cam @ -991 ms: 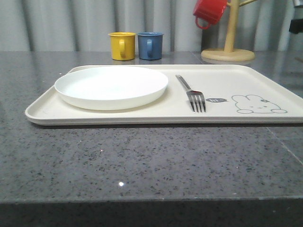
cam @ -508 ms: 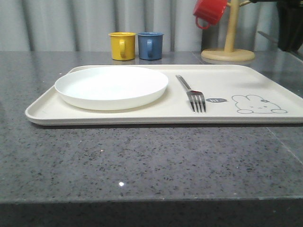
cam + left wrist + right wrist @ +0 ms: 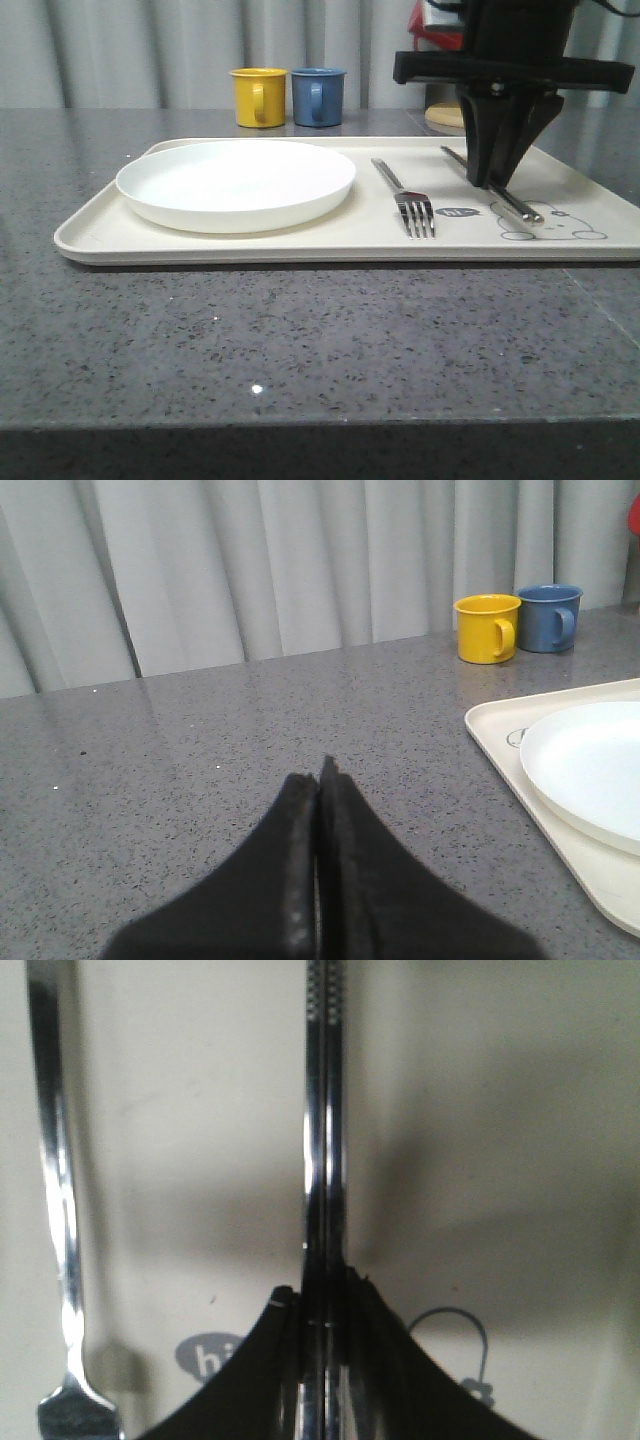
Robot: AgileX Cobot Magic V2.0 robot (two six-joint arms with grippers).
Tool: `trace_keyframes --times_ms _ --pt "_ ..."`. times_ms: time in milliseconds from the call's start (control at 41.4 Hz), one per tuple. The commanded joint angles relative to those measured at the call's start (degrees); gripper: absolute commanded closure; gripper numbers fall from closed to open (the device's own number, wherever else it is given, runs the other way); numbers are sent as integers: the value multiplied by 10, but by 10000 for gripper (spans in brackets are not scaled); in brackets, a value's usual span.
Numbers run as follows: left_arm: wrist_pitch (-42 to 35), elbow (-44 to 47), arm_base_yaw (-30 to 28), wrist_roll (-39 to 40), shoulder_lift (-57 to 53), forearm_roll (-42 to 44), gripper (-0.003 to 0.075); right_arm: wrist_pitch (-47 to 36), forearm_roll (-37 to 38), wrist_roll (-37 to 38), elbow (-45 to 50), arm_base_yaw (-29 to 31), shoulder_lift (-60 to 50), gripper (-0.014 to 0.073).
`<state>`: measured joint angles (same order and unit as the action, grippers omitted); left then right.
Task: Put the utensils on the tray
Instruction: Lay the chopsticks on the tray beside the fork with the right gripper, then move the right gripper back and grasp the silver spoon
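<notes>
We see the right gripper (image 3: 489, 183) down over the tray (image 3: 300, 245), clenched on the chopsticks (image 3: 500, 195). The chopsticks lie at an angle across the tray's right part, near end over the rabbit drawing (image 3: 560, 225) (whether they rest on the tray surface or sit just above it, we cannot tell). In the right wrist view the pair (image 3: 325, 1140) runs straight out from between the fingers (image 3: 385, 1360), sticks pressed side by side.

Fork (image 3: 405, 195) lies on the tray just left of the chopsticks, tines toward us, not touching them. Plate (image 3: 236, 183) sits on the tray's left half, well apart from the gripper.

Behind the tray on the bench (image 3: 300, 340): yellow mug (image 3: 258, 96) and blue mug (image 3: 318, 95), side by side. The right arm blocks most of the wooden mug stand (image 3: 445, 117) and the red mug (image 3: 425, 30).

Left gripper (image 3: 318, 780) is clenched on nothing, over bare bench left of the tray.
</notes>
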<state>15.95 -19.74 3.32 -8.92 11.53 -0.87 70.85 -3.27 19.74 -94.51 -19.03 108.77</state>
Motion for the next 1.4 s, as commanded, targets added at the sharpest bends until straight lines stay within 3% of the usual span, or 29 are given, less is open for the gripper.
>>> trace_keyframes --times_ms 0,242,508,701,1136,1378 --pt "-45 -16 5 3 6 -6 739 3 1 6 -18 1 -20 509" --pt "-45 -16 5 3 6 -6 739 1 0 6 -18 1 -18 501" --pt "-45 -16 5 3 6 -6 739 -15 9 5 -19 1 -31 281" --pt "-45 -16 5 3 6 -6 739 -14 20 -38 -19 22 -69 273" --pt "-45 -16 5 3 6 -6 739 20 21 -186 -18 225 -109 276" --pt "-45 -16 5 3 6 -6 739 18 21 -228 -18 306 -90 276"
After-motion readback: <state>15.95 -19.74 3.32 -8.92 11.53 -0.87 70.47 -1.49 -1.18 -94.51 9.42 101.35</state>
